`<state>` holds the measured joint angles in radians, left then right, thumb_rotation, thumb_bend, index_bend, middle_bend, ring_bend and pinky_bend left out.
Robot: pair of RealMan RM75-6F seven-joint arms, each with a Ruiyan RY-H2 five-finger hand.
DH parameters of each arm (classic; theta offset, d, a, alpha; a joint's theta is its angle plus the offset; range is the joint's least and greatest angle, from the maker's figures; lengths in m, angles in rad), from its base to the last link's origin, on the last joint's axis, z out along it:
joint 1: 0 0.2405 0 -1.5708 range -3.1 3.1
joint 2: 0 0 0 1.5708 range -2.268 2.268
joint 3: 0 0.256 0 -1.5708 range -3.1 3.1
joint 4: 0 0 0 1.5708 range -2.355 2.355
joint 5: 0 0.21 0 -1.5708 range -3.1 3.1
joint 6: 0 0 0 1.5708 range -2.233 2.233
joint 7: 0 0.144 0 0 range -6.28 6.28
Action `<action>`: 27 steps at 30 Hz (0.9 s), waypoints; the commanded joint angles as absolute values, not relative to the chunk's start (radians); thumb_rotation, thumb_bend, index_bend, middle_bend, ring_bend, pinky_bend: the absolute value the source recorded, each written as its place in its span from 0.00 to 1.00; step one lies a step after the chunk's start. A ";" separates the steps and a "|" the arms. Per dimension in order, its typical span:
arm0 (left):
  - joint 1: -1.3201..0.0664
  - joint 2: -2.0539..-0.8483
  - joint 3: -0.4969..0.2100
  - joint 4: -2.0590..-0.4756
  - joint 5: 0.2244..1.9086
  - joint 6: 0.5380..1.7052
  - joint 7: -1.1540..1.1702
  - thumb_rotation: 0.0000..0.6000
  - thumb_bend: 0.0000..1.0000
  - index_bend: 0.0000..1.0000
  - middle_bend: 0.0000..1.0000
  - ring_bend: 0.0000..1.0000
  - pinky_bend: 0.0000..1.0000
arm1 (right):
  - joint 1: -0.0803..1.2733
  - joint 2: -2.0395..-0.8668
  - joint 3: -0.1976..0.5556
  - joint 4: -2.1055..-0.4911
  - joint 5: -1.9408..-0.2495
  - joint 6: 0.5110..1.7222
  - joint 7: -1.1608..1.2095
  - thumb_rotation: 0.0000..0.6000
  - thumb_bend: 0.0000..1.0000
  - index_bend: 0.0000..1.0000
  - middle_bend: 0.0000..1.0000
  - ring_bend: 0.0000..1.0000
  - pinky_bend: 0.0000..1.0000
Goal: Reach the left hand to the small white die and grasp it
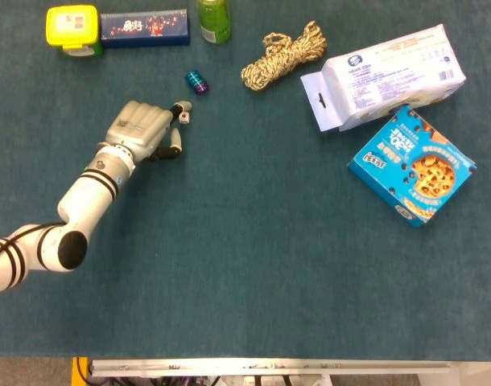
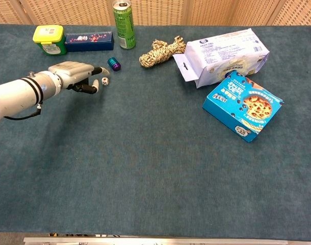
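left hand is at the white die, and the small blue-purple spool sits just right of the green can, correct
Not quite. The left hand is at the white die, but the blue-purple spool sits nearer the camera than the green can and slightly left of it, as the head view shows.

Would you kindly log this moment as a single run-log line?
phase: reach | left hand: at the small white die, fingertips beside it, grasp not confirmed | die: on table | right hand: not in view

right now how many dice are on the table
1. The small white die lies at the fingertips of the left robot hand, below the small purple cylinder. None else visible.
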<state>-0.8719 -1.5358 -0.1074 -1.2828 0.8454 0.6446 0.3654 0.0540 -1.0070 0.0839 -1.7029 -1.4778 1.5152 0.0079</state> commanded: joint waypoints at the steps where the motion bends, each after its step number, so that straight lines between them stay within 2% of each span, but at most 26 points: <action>1: -0.885 -1.545 -0.101 -1.268 0.816 0.648 0.380 0.40 0.72 0.10 0.99 0.98 1.00 | 0.053 -1.007 0.083 -1.700 -1.477 1.515 0.010 1.00 0.33 0.39 0.43 0.31 0.30; 16: -0.902 -1.521 -0.055 -1.321 0.785 0.664 0.413 0.41 0.72 0.10 0.99 0.98 1.00 | 0.055 -1.015 0.085 -1.690 -1.479 1.510 0.016 1.00 0.33 0.39 0.43 0.31 0.30; 27: -0.873 -1.431 -0.014 -1.486 0.843 0.723 0.414 0.40 0.72 0.10 0.99 0.98 1.00 | 0.057 -1.021 0.086 -1.682 -1.484 1.509 0.024 1.00 0.33 0.39 0.43 0.31 0.30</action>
